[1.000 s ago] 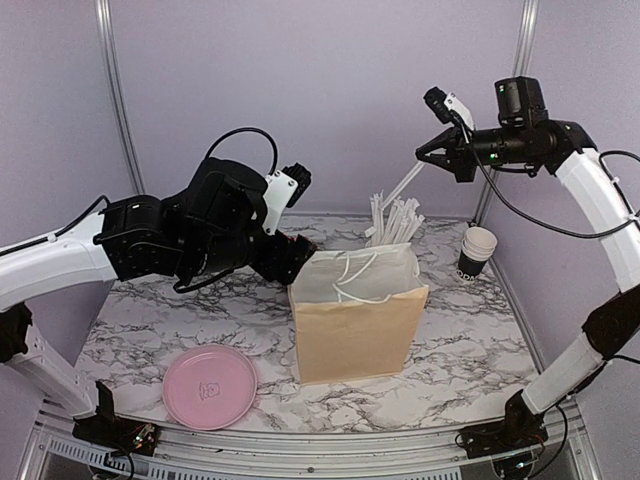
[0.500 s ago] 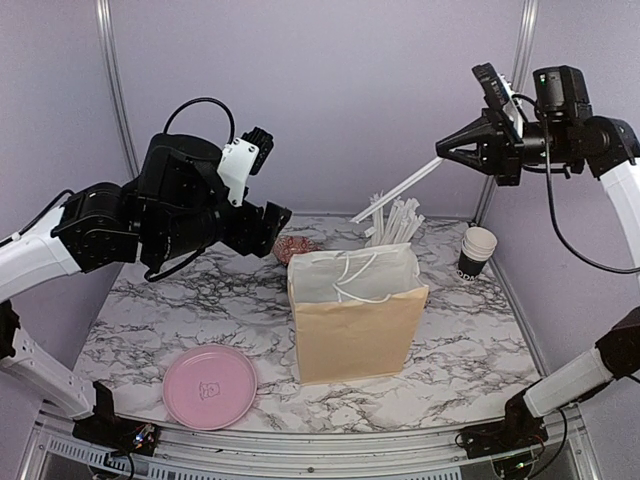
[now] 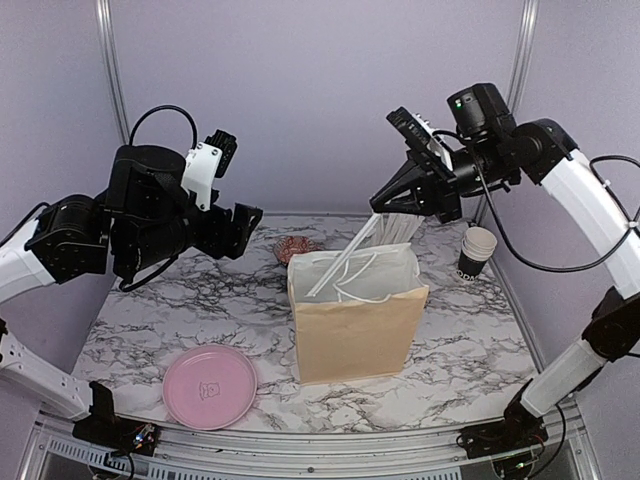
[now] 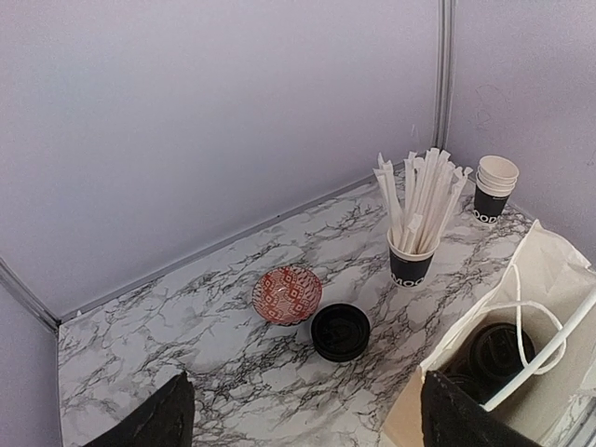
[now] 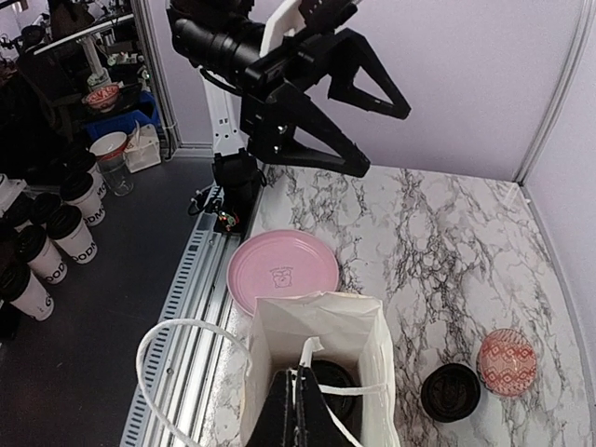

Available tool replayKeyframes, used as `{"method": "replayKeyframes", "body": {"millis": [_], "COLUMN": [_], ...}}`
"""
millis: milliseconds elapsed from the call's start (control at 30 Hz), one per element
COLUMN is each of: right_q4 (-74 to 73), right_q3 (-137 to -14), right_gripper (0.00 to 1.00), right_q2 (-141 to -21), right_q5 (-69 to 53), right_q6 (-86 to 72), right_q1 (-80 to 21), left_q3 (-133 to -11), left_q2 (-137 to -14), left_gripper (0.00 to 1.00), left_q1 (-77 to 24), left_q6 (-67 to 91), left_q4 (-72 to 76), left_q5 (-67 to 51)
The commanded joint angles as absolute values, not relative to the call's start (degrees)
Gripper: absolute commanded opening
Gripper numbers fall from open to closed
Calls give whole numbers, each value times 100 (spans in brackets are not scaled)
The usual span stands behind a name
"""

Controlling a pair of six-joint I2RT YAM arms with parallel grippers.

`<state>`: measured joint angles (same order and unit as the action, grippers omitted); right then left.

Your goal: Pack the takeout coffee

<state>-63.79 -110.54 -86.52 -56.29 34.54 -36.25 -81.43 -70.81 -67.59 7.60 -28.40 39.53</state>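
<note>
Over the bag [image 3: 355,330] rim, right jaws pinching a straw [image 3: 343,256], left jaws wide, empty, well apart.

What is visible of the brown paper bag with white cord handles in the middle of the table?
The brown paper bag stands upright and open on the marble table. It is brown outside, white inside, with two white cord handles at the rim. A round black lid shows deep inside. A white straw, pinched by the right gripper, slants into its mouth.
</note>
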Motion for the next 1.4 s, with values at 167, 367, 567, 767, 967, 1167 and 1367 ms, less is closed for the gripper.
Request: {"method": "replayKeyframes", "body": {"millis": [167, 367, 567, 767, 967, 1167, 1367], "right_q4": [-6607, -5833, -4465, -4346, -4313, -4239, -4117], "right_q3": [-11893, -11983, -11114, -11657, -12038, -12097, -11998], "right_gripper": [47, 44, 39, 38, 33, 20, 0], "right_q2": [-9584, -9823, -10045, -10965, -11577, -11790, -11721], "right_q5": [-4921, -5150, -3320, -2942, -2822, -2758, -2712], "right_q6": [3099, 2241, 2041, 1937, 1839, 1812, 1730], "right_q1": [-3510, -2027, -1934, -1934, -1931, -1934, -1929], "left_q3": [-7997, -7955, -7923, -7864, -7717, -7594, -7547], "left_q2": [-7013, -7070, -7141, -7131, -7087, -7033, -7091], "left_gripper": [85, 85, 86, 86, 86, 86, 86], "left_q1": [-6724, -6685, -6627, -6618, -6609, -6609, -6601], "left_q6": [741, 724, 726, 824, 965, 1046, 1044], "left_q4": [-2844, -2829, -2800, -2795, -2784, -2755, -2695], "left_q5": [4137, 4167, 4123, 4057, 3988, 3973, 3947]}}
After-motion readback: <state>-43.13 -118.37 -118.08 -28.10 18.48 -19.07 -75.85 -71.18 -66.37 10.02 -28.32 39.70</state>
